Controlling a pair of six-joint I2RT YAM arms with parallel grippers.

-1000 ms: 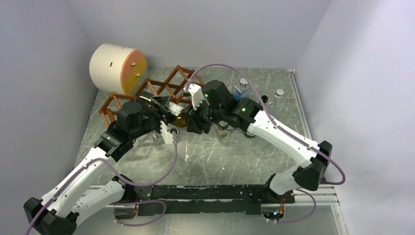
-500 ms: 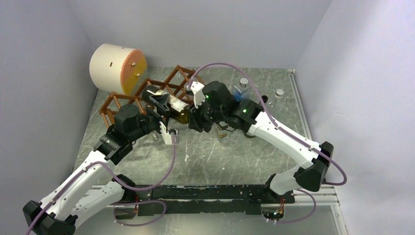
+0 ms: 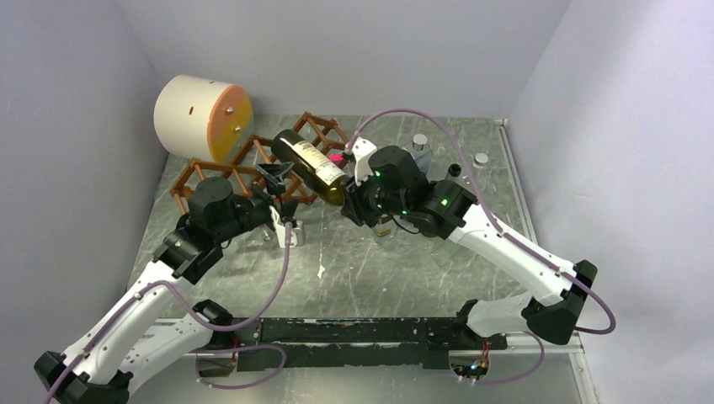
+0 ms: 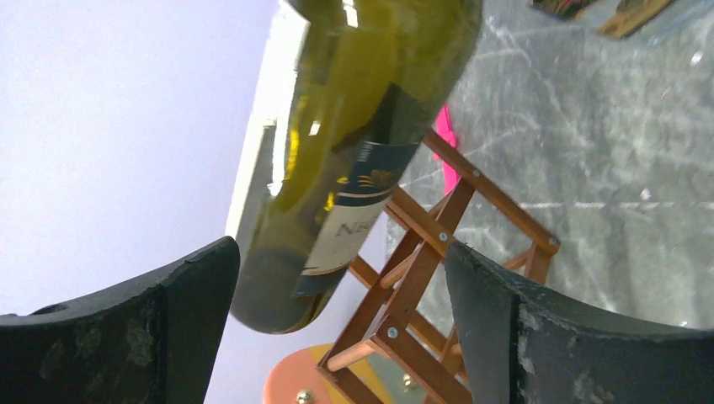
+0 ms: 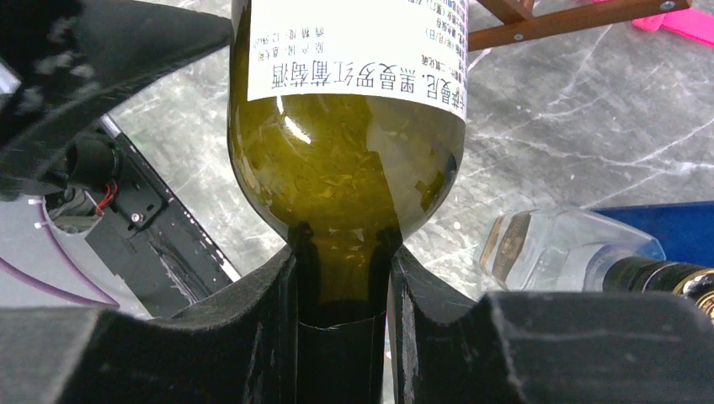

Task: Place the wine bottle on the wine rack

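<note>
The green wine bottle [image 3: 310, 165] with a white label is held in the air, tilted, its base toward the back left above the wine rack [image 3: 244, 165]. My right gripper [image 3: 352, 195] is shut on the bottle's neck [image 5: 345, 278]. The reddish-brown lattice rack lies on the table behind my left arm. My left gripper [image 3: 276, 175] is open and empty, just below the bottle's base and apart from it. In the left wrist view the bottle [image 4: 354, 160] hangs above the rack bars [image 4: 421, 278], between my open fingers.
A cream-and-orange drum [image 3: 202, 118] stands at the back left behind the rack. Other bottles and small caps [image 3: 418, 141] lie at the back right near my right arm. A clear bottle [image 5: 564, 248] lies on the table beside my right gripper. Grey walls close three sides.
My left gripper has let go of the bottle and drawn back to the left. My right gripper has moved the bottle a little to the right.
</note>
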